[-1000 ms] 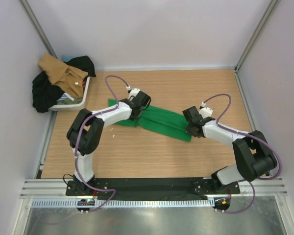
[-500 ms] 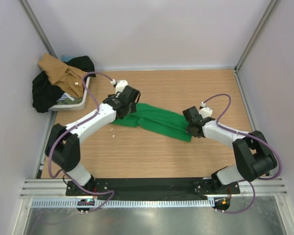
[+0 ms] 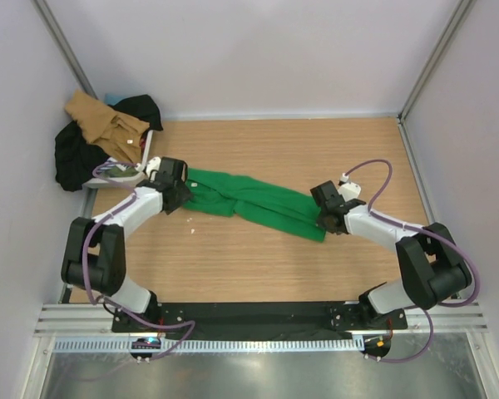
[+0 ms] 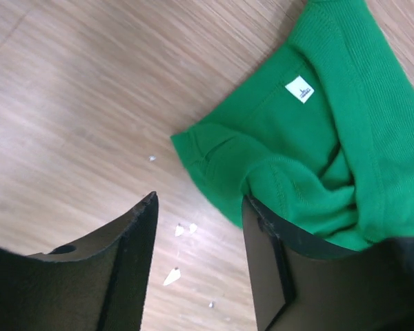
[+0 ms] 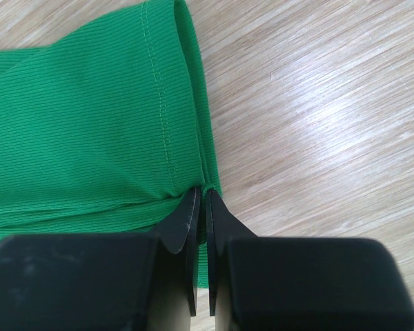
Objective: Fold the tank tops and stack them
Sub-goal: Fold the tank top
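The left tool (image 3: 174,188) sat low over the counter (image 3: 233,262) at the left of the overhead frame, its two dark fingers (image 4: 132,265) spread apart with only bare wood and a few small white scraps (image 4: 185,229) between them, gripping nothing. The crumpled left end of the green tank top (image 3: 249,199) lay just beside and partly behind the finger at the right of the left wrist view, where a small white label (image 4: 299,89) showed on the ribbed cloth. The garment stretched as a long, loosely gathered band across the middle of the counter, slanting from centre-left down toward centre-right. At that lower right end the right tool (image 3: 327,218) was closed down narrow on the top's corner, its fingertips pinching the stitched hem against the wood in the right wrist view. The tan tank top (image 3: 100,120) lay well apart in the upper left of the overhead frame, draped over a heap of black clothing (image 3: 71,158) that spilled out of a white tray (image 3: 143,160) at the counter's far left corner.
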Robot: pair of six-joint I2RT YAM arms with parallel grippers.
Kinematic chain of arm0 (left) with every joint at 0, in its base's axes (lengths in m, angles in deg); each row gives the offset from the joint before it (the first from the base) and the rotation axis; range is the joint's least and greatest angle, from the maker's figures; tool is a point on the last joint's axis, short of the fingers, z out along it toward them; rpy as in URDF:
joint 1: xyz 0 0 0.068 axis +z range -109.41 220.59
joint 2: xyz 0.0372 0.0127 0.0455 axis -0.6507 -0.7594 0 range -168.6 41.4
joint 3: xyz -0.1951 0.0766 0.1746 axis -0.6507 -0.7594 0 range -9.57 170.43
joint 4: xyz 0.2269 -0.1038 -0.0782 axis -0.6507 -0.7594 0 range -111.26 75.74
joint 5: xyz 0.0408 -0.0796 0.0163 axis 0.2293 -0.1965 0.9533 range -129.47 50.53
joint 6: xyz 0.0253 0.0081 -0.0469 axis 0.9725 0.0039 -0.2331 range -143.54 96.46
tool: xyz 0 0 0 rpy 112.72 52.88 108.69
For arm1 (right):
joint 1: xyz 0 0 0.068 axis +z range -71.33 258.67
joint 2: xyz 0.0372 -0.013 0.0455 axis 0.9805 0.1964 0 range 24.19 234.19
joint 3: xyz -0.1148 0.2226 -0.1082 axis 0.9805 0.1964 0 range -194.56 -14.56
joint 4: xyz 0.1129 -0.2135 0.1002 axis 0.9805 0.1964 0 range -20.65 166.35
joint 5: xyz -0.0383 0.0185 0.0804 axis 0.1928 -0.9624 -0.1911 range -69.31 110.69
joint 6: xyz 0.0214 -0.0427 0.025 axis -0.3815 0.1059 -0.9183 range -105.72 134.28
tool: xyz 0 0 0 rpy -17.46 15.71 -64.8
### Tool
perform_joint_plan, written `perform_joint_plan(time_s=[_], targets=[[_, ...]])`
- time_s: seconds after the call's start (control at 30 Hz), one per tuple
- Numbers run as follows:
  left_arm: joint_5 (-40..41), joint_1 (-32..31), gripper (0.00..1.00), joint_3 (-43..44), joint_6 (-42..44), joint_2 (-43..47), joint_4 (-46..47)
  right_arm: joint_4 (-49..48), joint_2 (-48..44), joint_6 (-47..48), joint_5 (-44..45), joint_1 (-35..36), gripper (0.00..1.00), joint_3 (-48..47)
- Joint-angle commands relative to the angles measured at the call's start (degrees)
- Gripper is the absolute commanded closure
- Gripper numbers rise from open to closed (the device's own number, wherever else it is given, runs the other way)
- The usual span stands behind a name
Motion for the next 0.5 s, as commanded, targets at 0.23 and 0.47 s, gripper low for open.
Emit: perform_joint_plan(time_s=[0.23,0.47], targets=[[-4.7,3.2,0.72,7.5,-1.1,-12.1,7.0,5.4,-2.8,0.9,-0.3,0.2,0.99,2.6],[-4.8,4.2,1.0,17.0,-0.1,-21.6,5.0,5.8,-4.5,-0.7,-2.1,1.1,0.99,6.0]])
